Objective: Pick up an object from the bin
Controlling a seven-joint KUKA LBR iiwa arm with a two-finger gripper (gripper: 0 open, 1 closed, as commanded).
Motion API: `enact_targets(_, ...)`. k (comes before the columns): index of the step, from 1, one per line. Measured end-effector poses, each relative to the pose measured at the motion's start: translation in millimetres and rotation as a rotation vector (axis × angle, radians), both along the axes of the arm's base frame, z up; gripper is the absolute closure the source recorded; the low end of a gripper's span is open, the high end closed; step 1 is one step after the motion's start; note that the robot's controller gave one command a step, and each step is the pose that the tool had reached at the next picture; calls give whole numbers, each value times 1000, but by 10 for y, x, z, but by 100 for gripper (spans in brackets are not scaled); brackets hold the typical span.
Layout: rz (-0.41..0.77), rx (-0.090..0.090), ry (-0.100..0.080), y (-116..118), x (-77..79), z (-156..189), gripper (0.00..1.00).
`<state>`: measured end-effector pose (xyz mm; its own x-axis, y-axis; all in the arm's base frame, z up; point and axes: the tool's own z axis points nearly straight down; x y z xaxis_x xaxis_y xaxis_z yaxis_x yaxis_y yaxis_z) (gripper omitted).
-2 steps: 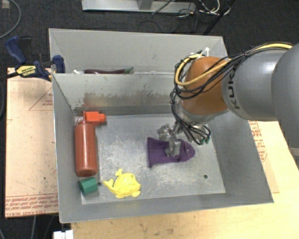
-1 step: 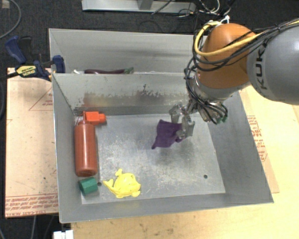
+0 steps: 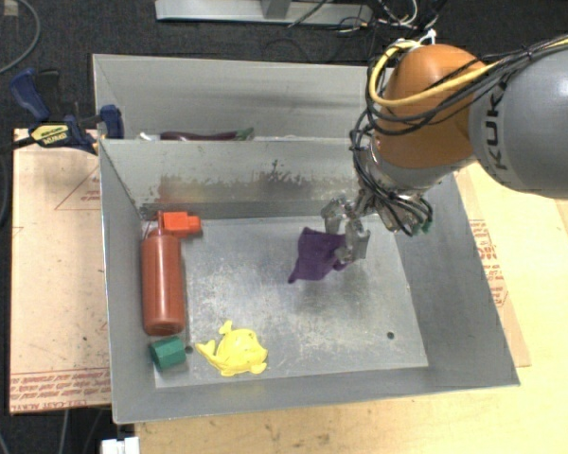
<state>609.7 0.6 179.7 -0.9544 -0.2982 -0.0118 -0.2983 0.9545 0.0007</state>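
Observation:
My gripper is over the middle of the bin, a little right of centre. Its two grey fingers close on the upper right corner of a crumpled purple thing, soft and cloth-like. Most of the purple thing hangs down and to the left of the fingers, just over the bin floor.
A red-brown bottle with an orange cap lies along the left wall. A small green block and a yellow toy figure sit near the front left corner. The arm with its orange cover and cables reaches in from the upper right.

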Motion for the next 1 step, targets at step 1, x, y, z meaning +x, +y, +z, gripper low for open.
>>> enact_targets(1, 72, 0, -9, -65, 29, 1511, 100)
